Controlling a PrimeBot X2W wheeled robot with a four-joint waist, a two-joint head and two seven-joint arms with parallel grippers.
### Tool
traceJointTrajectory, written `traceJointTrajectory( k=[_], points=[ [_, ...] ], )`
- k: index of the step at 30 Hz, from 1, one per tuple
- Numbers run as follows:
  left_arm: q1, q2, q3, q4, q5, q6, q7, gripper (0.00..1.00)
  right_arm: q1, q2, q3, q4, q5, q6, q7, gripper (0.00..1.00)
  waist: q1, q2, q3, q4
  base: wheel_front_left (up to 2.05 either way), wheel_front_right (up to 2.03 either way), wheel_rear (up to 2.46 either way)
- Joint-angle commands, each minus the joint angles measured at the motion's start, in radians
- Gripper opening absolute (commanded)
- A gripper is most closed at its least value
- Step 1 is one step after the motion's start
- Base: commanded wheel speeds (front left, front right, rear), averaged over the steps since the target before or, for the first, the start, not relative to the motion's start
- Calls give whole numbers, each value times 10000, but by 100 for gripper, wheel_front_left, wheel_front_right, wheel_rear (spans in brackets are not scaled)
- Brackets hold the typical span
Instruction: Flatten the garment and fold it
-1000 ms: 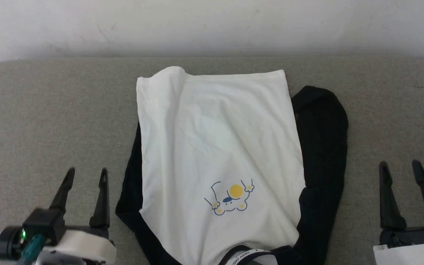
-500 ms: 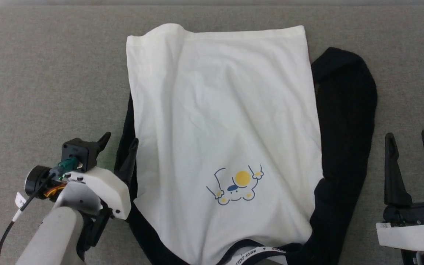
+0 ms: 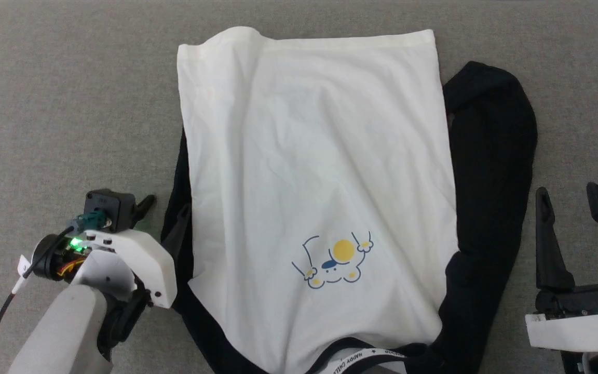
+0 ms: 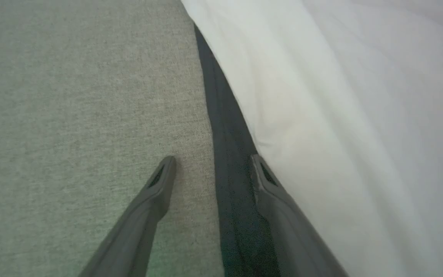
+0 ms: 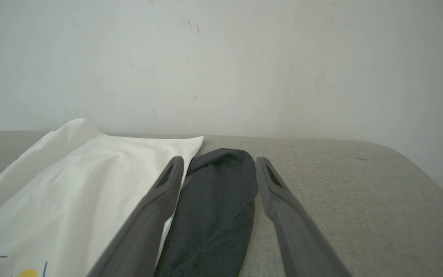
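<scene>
My left claw [image 3: 166, 205] is spread wide, low at the left edge of the garment [image 3: 309, 156]. One finger is over the grey pad [image 3: 70, 104], the other over the strip of black left sleeve [image 4: 225, 146] showing from under the white body. My right claw [image 3: 567, 191] stands open too, near right, clear of the right sleeve [image 3: 491, 171]. The shirt lies mid-pad, collar near, hem far. I judge this is the flattening step: next I should pinch that tucked sleeve and draw it out leftward
</scene>
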Motion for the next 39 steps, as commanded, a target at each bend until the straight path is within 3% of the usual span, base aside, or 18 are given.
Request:
traceJointTrajectory(
  k=[1, 9, 10, 11, 17, 21, 32, 39],
  points=[
    [77, 67, -175, 137, -115, -154, 425, 100, 4, 24, 3, -1, -10, -7, 63, 100, 0, -1, -1, -4, 0, 0, 0],
    [154, 191, -351, 0, -681, -494, 1389, 100, -8, 24, 53, -17, -38, -7, 198, 100, 0, -1, 59, -137, 0, 0, 0],
    [133, 207, -401, -1, -711, -559, 1444, 44, -6, 24, 49, -17, -39, -7, 210, 100, 0, -1, 78, -156, 0, 0, 0],
    [100, 221, -445, 0, -728, -621, 1455, 0, -5, 24, 49, -20, -36, -7, 218, 100, 0, -1, 97, -175, 0, 0, 0],
    [-105, 233, -499, 45, -818, -812, 1174, 0, -30, 24, 37, -3, -14, -7, 226, 100, 0, -1, 138, -274, 0, 0, 0],
    [-113, 181, -186, 31, -845, -547, 667, 0, -13, 24, -8, 89, 31, -7, 209, 100, 0, -1, -14, -290, 0, 0, 0],
    [1691, 91, 1618, -1225, -1343, 1299, -690, 0, 193, 24, -26, 391, 267, -7, 91, 100, 0, -1, -594, -94, 0, 0, 0],
    [3220, -419, 2441, -1926, -1857, 2197, -1233, 0, 241, 24, 23, 516, 328, -7, 99, 100, 0, -1, -768, 137, 0, 0, 0]
  ],
)
